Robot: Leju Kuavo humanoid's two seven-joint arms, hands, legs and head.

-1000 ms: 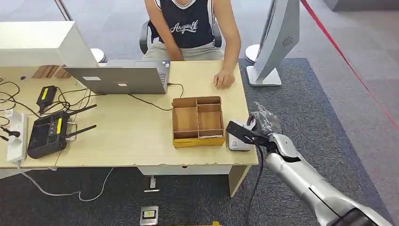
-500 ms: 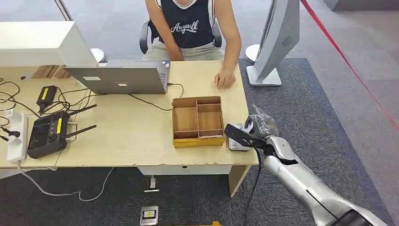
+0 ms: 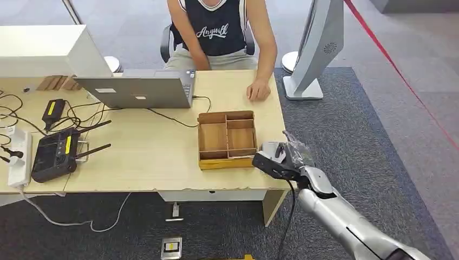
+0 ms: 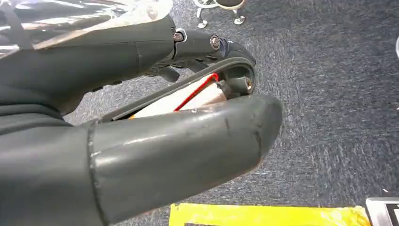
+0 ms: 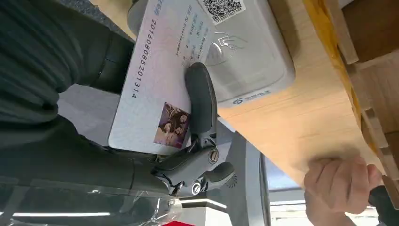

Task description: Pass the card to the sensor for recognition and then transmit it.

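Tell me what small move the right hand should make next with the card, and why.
Probably lower the card flat onto the sensor. The right hand holds it partly over the white reader at the desk's corner, not yet covering the contactless mark.

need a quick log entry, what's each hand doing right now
Left hand: over the floor; whether it holds anything cannot be told.
Right hand: holding the card over the white sensor on the table.
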